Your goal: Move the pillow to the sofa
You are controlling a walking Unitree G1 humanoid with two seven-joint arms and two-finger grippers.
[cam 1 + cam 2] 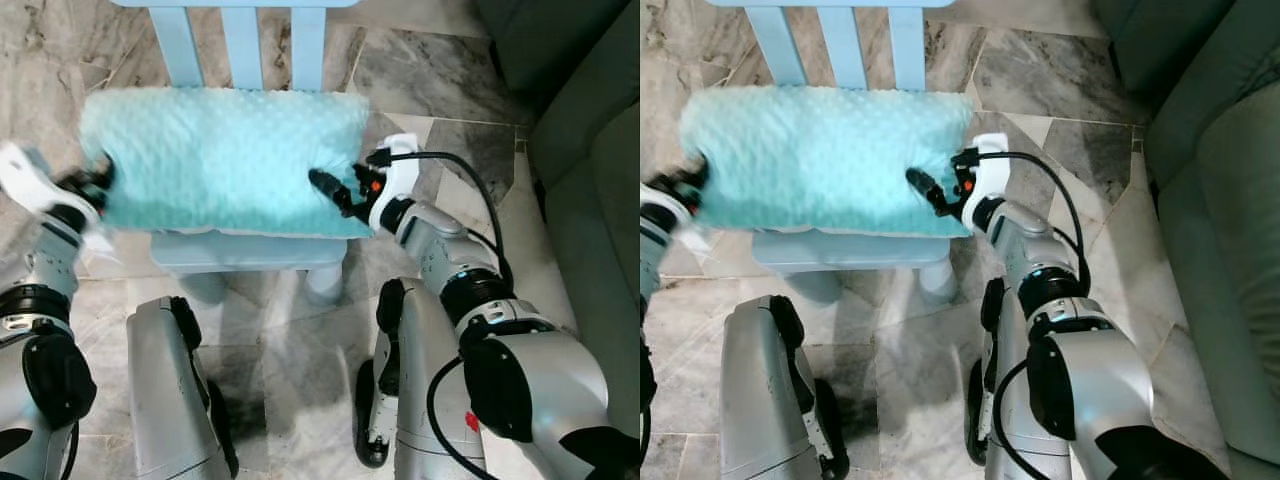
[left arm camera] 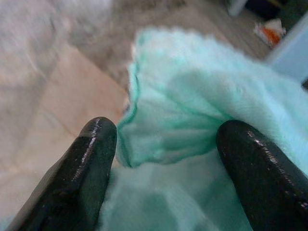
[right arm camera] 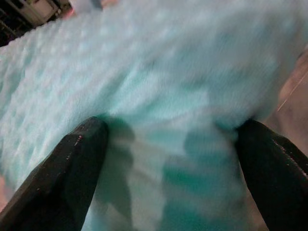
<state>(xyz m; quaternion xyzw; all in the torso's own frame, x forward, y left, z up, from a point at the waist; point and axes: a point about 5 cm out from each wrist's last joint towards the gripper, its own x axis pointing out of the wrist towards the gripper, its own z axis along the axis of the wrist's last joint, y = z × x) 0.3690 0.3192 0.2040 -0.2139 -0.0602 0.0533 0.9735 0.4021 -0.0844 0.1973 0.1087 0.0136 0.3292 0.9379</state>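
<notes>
Left edge of the head view, mid-height: left gripper (image 1: 97, 180) at the left end of the soft mint-green dimpled fleece pillow (image 1: 225, 160). Its wrist view shows both black fingers (image 2: 86, 159) spread wide, with a folded corner of the fabric sitting in the gap between them. Not clenched; the corner lies loose between the pads. Judged as lined up for a pinch on the end seam, not yet closed.

Centre, upper half of frame: the pillow lies flat across the seat of the pale blue wooden slatted chair (image 1: 240, 45), overhanging it on both sides. Back slats rise at top centre. The overhang is presumably why each arm comes in from an end, since the ends are free of the seat.

Centre-right, mid-height: right gripper (image 1: 330, 190) at the pillow's right end, fingers reaching in over the lower right corner. Its wrist view, blurred, shows the two fingers (image 3: 72, 173) parted with pillow fabric bulging between them. Open stance, straddling the end, no squeeze visible. A black cable (image 1: 480, 195) loops from the wrist back along the arm.

Right edge, top to bottom: dark grey-green upholstered sofa (image 1: 590, 170), well apart from the chair across grey veined marble floor tiles (image 1: 420, 70).

Judgement: two-ended grip is being set up, suited to a wide, limp load that would sag from one hold. Lift not yet begun.
</notes>
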